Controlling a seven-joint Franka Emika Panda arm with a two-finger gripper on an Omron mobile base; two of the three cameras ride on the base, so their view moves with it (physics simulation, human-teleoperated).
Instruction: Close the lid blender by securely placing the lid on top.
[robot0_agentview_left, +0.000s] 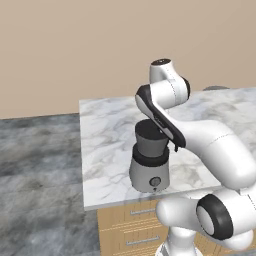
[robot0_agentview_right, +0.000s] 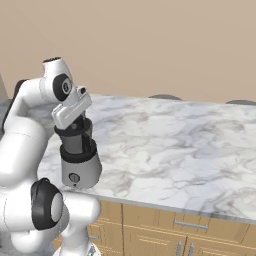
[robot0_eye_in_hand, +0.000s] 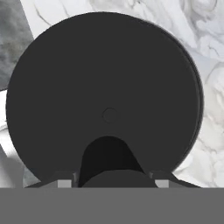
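The blender (robot0_agentview_left: 149, 165) stood near the front edge of the marble table (robot0_agentview_left: 105, 145), the black lid (robot0_eye_in_hand: 105, 96) covering its jar (contents hidden). The hand (robot0_agentview_right: 75, 117) hovered directly above; whether its fingers were apart was unclear.

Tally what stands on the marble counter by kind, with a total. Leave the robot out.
Blender: 1
Lid: 1, black, sitting on top of the blender jar
Total: 2
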